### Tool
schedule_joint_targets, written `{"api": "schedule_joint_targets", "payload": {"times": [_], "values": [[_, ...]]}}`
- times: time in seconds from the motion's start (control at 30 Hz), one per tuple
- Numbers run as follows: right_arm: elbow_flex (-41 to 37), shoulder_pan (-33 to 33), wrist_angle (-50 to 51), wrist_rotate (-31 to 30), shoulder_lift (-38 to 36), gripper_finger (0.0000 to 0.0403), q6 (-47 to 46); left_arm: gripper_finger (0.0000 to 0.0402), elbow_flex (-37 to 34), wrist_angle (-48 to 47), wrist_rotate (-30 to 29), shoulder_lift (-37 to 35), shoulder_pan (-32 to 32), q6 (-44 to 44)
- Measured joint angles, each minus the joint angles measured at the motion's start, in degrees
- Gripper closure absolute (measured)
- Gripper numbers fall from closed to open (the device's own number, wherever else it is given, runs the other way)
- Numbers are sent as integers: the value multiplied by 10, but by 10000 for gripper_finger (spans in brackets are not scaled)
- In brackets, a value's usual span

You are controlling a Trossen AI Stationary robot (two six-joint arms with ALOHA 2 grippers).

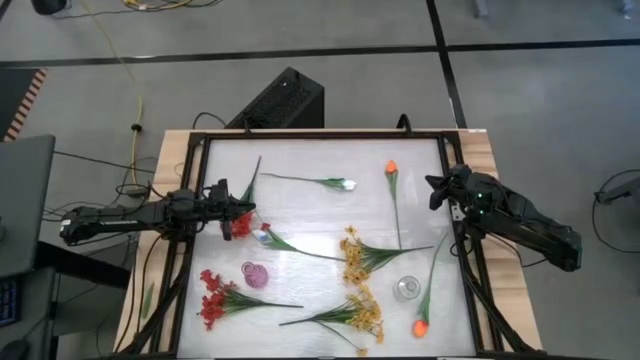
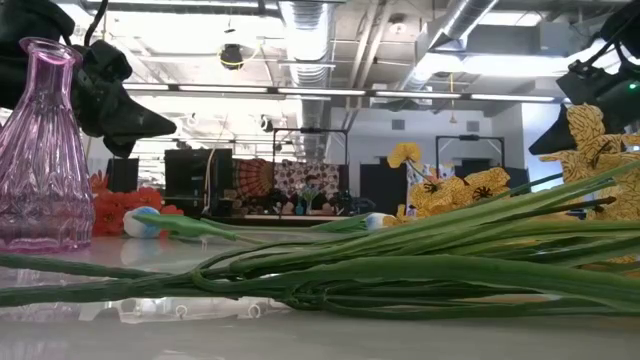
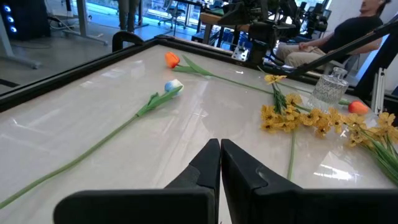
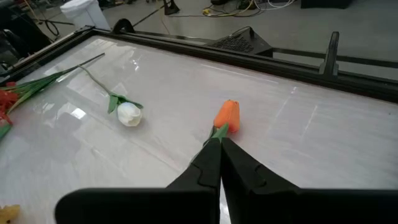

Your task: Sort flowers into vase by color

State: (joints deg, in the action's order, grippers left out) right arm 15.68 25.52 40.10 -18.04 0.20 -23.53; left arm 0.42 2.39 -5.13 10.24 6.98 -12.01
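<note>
Several flowers lie flat on the white tabletop. A red cluster (image 1: 212,297) and a second red flower (image 1: 241,222) are at the left. White buds (image 1: 345,184) (image 1: 262,236) lie mid-table. Yellow sprays (image 1: 352,255) (image 1: 362,312) sit toward the near side. One orange tulip (image 1: 391,168) is far right, another (image 1: 421,326) near right. A pink vase (image 1: 255,274) and a clear vase (image 1: 406,289) stand upright. My left gripper (image 1: 228,216) is shut and hovers by the second red flower. My right gripper (image 4: 219,157) is shut and empty, with the far orange tulip (image 4: 228,116) beyond its tips.
A dark raised frame (image 1: 320,134) rims the tabletop. Long green stems (image 2: 400,260) cross the near middle of the table. Open surface lies between the white bud and the far tulip. A person (image 3: 336,37) sits beyond the table in the room.
</note>
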Motion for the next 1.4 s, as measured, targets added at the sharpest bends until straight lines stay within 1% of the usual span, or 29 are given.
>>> {"api": "schedule_joint_targets", "payload": {"times": [0.23,0.3,0.37,0.43,0.53,0.63,0.7,0.77,0.8,0.87,0.93,1.0,1.07,1.13,1.2,1.27,1.3,1.4], "values": [[0,0,0,0,0,367,0,401,0,1,-7,0,0,0],[0,0,0,0,0,367,0,401,0,1,-7,0,0,-16],[0,0,0,0,0,367,0,401,0,2,-12,0,0,-60],[0,0,0,0,0,367,0,401,0,3,-25,0,0,-134],[0,0,0,0,0,367,0,401,0,9,-51,0,0,-225],[0,0,0,0,0,367,0,401,0,10,-63,-1,0,-305],[0,0,0,0,0,367,0,401,0,10,-54,-1,0,-354],[0,0,-5,0,0,367,-4,401,0,10,-33,-1,0,-389],[-1,0,-17,1,0,367,-21,401,0,12,-21,-1,0,-405],[-1,0,-69,0,2,367,-94,401,0,16,7,-1,0,-427],[-1,1,-139,-1,2,367,-197,401,0,21,18,-1,0,-431],[0,3,-207,-3,2,367,-286,401,0,29,16,-1,0,-434],[0,6,-244,-12,1,367,-319,401,0,56,19,-1,0,-431],[0,7,-272,-49,5,367,-360,401,3,88,33,-1,0,-413],[0,9,-285,-68,8,367,-413,401,16,85,46,-1,0,-377],[-1,9,-324,-69,12,367,-413,401,34,86,57,-1,0,-342],[0,8,-348,-60,17,367,-402,401,43,89,64,-2,0,-327],[0,-3,-448,5,51,367,-389,401,63,87,82,1,0,-289]]}}
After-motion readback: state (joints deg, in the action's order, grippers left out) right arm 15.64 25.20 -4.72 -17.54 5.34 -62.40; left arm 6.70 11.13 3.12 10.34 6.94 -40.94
